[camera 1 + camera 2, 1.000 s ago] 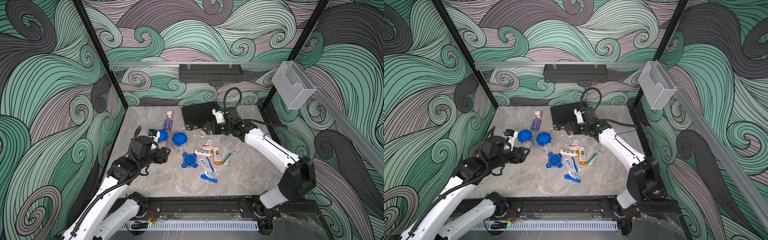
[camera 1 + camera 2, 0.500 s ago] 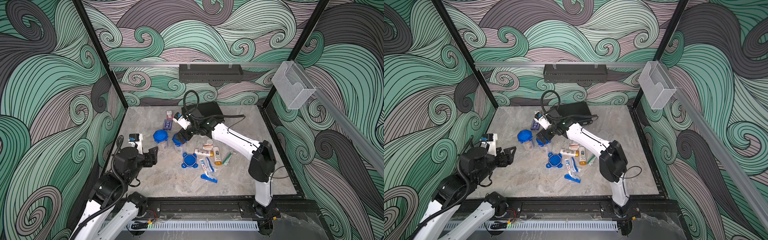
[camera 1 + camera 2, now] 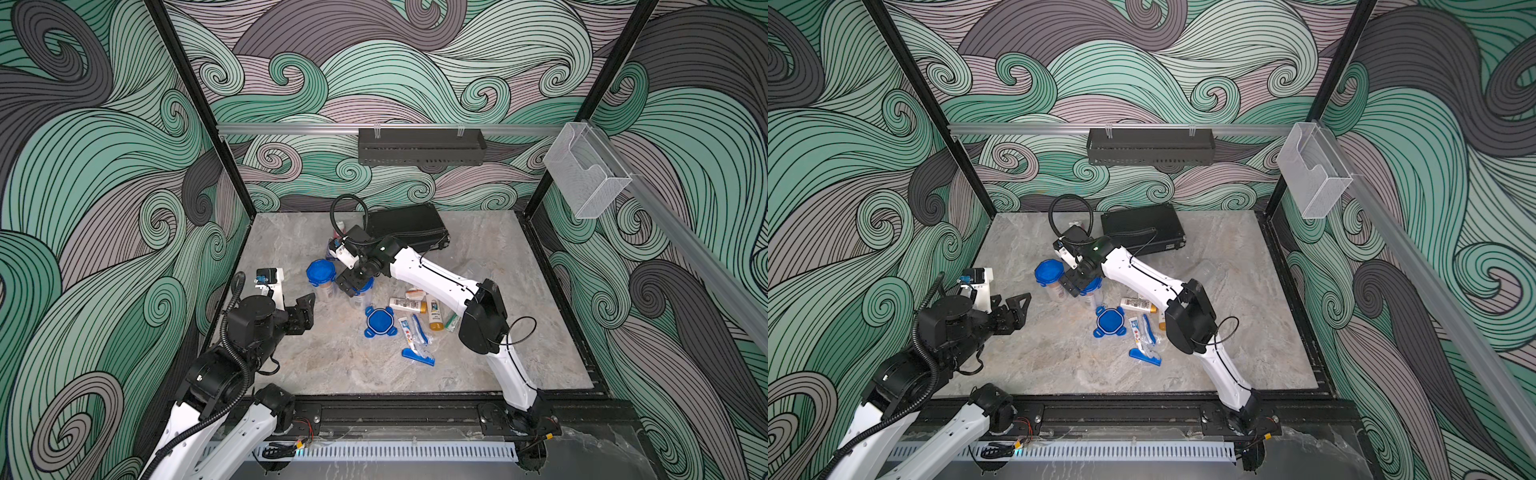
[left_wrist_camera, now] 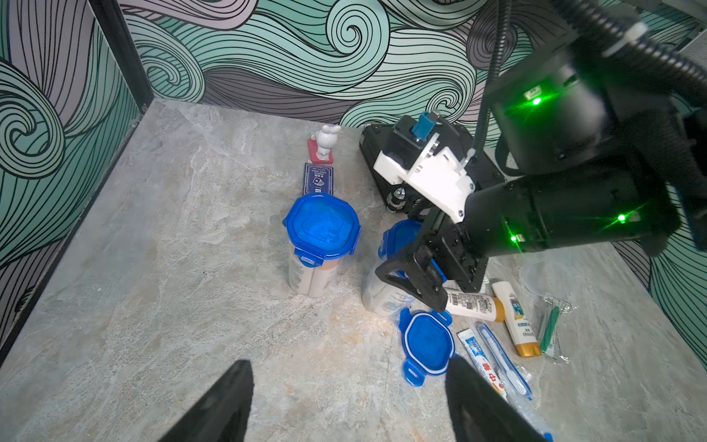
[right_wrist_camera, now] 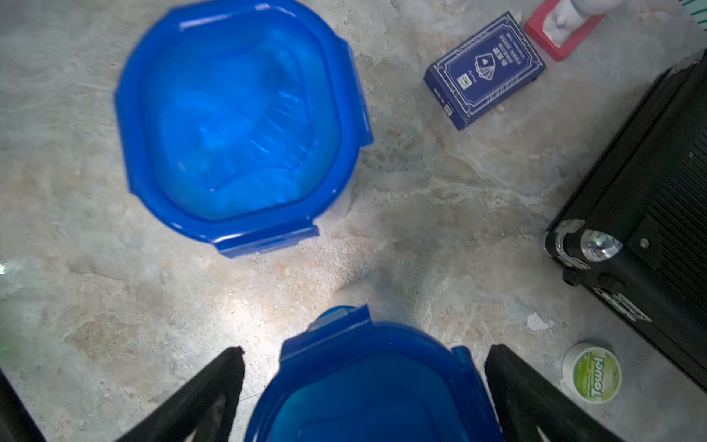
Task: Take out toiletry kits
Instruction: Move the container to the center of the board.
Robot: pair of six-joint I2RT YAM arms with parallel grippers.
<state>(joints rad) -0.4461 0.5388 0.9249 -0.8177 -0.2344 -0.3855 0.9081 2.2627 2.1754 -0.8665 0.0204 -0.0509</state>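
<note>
Marble-look tabletop (image 3: 353,374) inside a booth papered with teal and grey waves. In both top views, two clear tumblers with blue clip-tab lids stand upright side by side just left of centre.

The free-standing tumbler (image 3: 321,274) (image 4: 321,229) is shut, and pale tubes show through its wall. The right gripper (image 3: 355,284) (image 5: 367,382) hangs over the second tumbler (image 3: 365,296) (image 5: 378,398). Its jaws are spread wide either side of the blue lid, with a gap on each side, gripping nothing. The left gripper (image 3: 306,313) (image 4: 350,405) hovers at centre left, jaws parted and empty, apart from both tumblers.

Just below the tumblers in the top views, a loose blue lid (image 3: 379,322) (image 4: 426,344) lies flat. To its right, kit pieces are scattered:
- a white tube (image 4: 470,304) with a gold cap and a barcode
- a gold-capped white bottle (image 4: 516,325), its blue print too small to read
- a toothpaste tube (image 4: 480,356) with red Chinese characters
- a blue toothbrush (image 4: 501,359) in a clear wrapper
- a green-handled razor (image 4: 551,329), also wrapped

Toward the back wall lie a black ribbed briefcase (image 3: 409,226) and a dark-blue card box (image 5: 484,70). The box is printed with a fan of playing cards and text too small to read. Next to it is a white rabbit figurine (image 4: 325,145) on a red base. Beside the briefcase, a small round green-and-white puck (image 5: 592,373) reads "Towel".
</note>
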